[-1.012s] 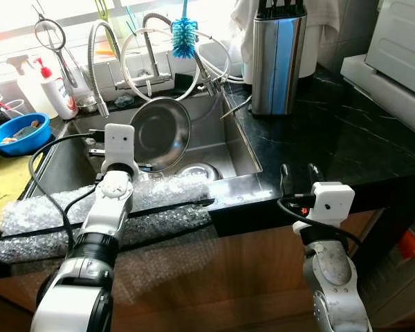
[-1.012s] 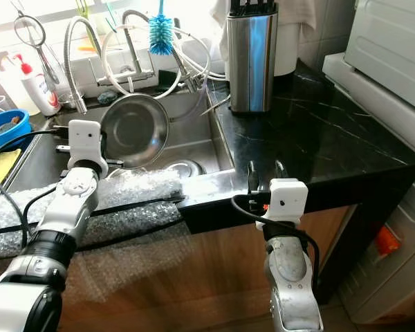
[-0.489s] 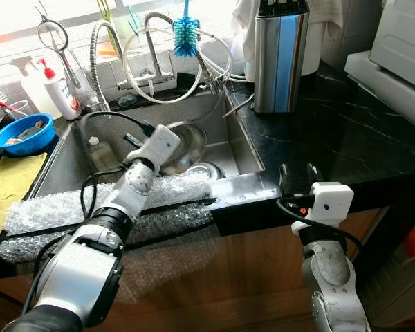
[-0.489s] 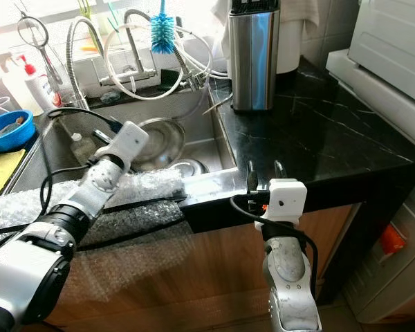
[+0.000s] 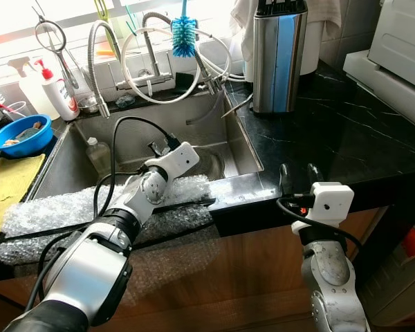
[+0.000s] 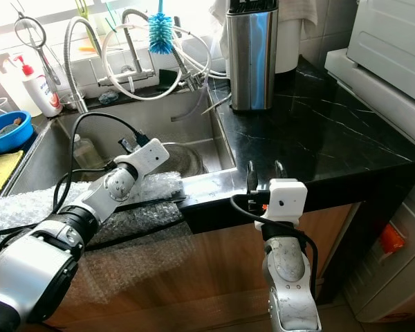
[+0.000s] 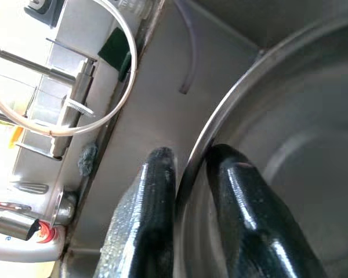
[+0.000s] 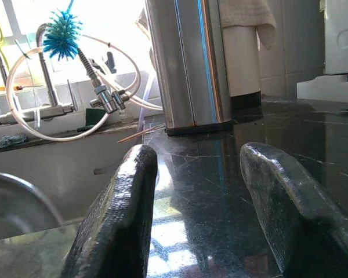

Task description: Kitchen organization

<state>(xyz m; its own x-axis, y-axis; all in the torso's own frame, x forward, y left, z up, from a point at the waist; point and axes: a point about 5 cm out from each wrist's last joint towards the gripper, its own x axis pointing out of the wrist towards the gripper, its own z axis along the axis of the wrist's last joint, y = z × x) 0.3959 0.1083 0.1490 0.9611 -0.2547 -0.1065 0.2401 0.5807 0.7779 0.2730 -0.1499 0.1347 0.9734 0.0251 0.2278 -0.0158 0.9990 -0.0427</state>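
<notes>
A round steel bowl point(image 6: 183, 156) lies low in the sink point(image 5: 160, 119), near its right wall. My left gripper point(image 7: 188, 159) is shut on the bowl's rim point(image 7: 220, 124), one finger outside and one inside. Its wrist point(image 5: 174, 159) reaches over the bubble-wrapped front edge into the basin. My right gripper point(image 5: 295, 173) stands open at the front edge of the black counter point(image 5: 332, 131), with nothing between its fingers point(image 8: 124, 202).
Bubble wrap point(image 5: 62, 211) covers the counter's front edge. A small bottle point(image 5: 97, 153) stands in the sink's left part. Faucets with hoses point(image 5: 149, 62), a blue brush point(image 5: 184, 34), a steel knife block point(image 5: 279, 59), a soap bottle point(image 5: 62, 90), a blue bowl point(image 5: 19, 133) and a yellow cloth point(image 5: 10, 183) surround it.
My left gripper swung the steel bowl from standing upright at the sink's front down and to the right, until it lay low in the basin. The right arm stayed still.
</notes>
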